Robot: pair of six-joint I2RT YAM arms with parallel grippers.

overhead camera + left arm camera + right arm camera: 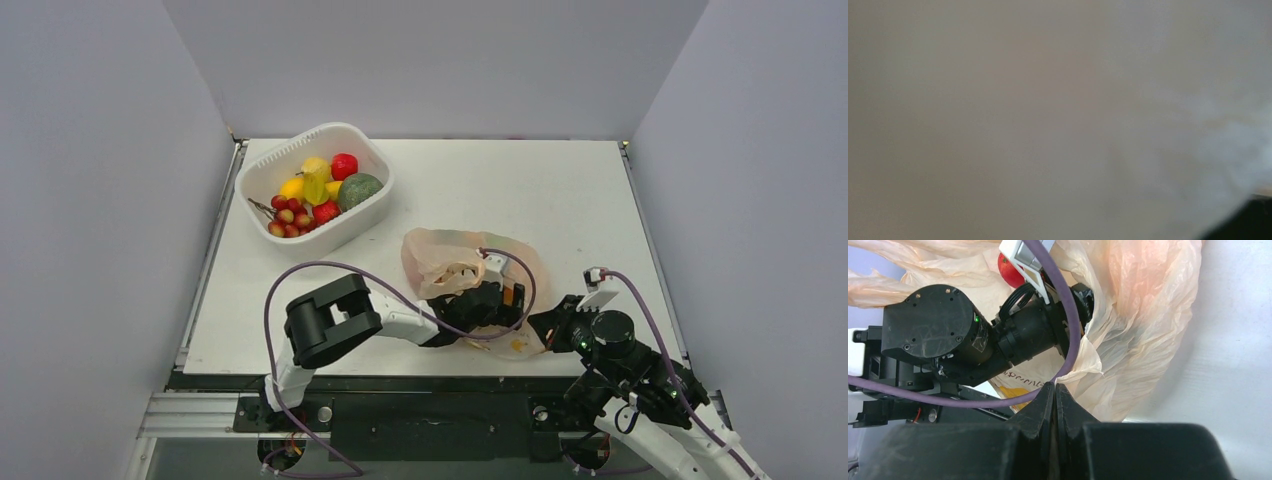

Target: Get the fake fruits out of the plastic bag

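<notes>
- The plastic bag [445,255] is lying crumpled on the white table [560,190], near the front edge and between the two arms.
- The left arm [330,320] is reaching across from the left and pushing its wrist into the bag's mouth. The left gripper [495,298] is sitting inside the bag, with its fingers hidden by the film.
- The left wrist camera is showing only a blurred pale peach haze — the bag film is lying right against the lens — so I cannot tell whether those fingers are released or grasping anything.
- The right gripper [1054,390] is resting at the bag's near right edge with its fingers clenched together, tip against tip. The tips are touching the crinkled film, but I cannot tell whether any of it is pinched between them.
- A purple cable [1068,315] from the left arm is looping just past the right fingertips.
- One red fruit [1009,271] is showing inside the bag, behind the left wrist.
- More of the fake fruits [315,190] — yellow and red ones — are lying in the white basket [300,145] at the table's far left, beside a dull dark-green round fruit [360,190].
</notes>
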